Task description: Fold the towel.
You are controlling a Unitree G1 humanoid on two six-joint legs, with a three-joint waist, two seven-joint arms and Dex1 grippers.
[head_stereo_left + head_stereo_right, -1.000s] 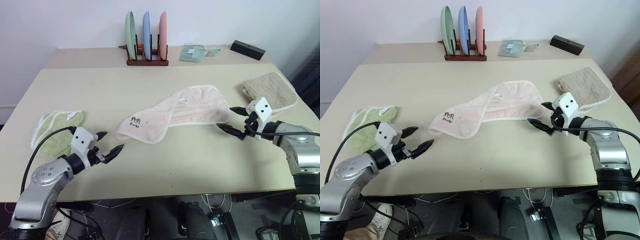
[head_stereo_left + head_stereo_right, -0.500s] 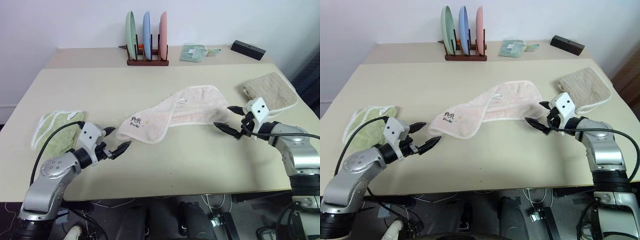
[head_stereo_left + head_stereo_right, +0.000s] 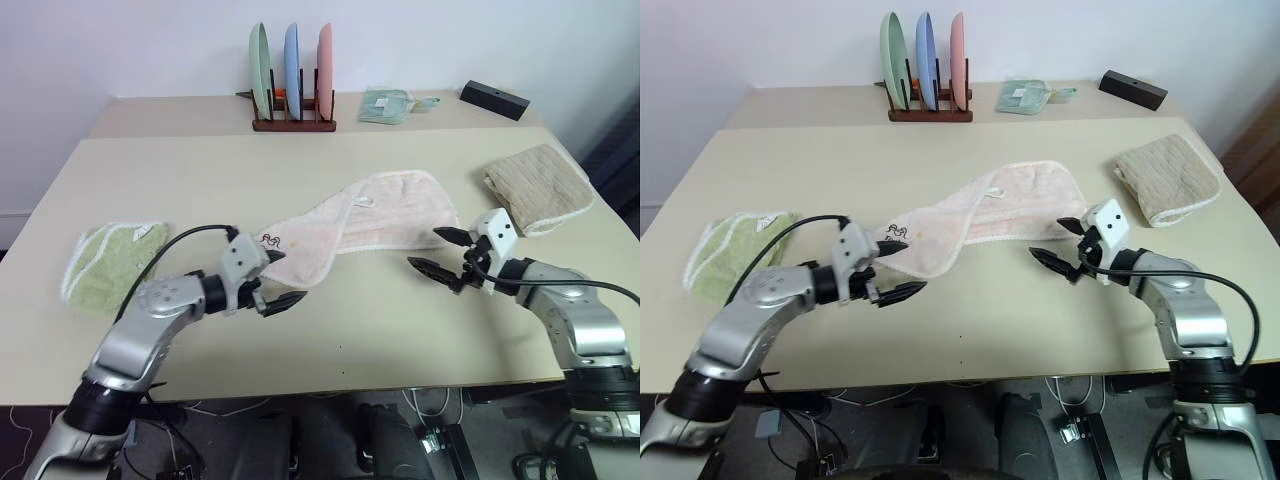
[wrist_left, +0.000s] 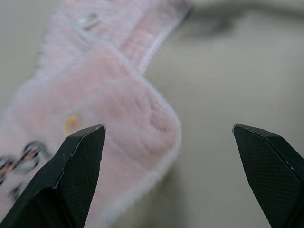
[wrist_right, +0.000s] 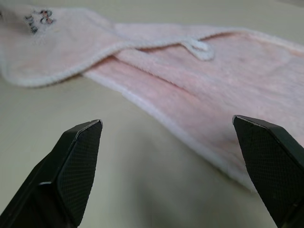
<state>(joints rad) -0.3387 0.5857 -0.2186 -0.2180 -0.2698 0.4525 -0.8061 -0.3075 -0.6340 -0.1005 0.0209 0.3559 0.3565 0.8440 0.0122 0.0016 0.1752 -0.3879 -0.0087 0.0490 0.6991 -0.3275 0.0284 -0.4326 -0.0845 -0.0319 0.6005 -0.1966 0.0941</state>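
**Both arms lined up on the towel ends**

Pink towel lies diagonal mid-frame on the table, logo end lower left. I've got the left gripper at that end, jaws wide and empty; right gripper just beside the other end, jaws wide too. My guess: one arm per end, ready to pinch for the fold.

- Towel: pale pink terry, white edging, lying flat on table, partly folded lengthwise.
- Dark logo at left end; 1 white loop mid-length.
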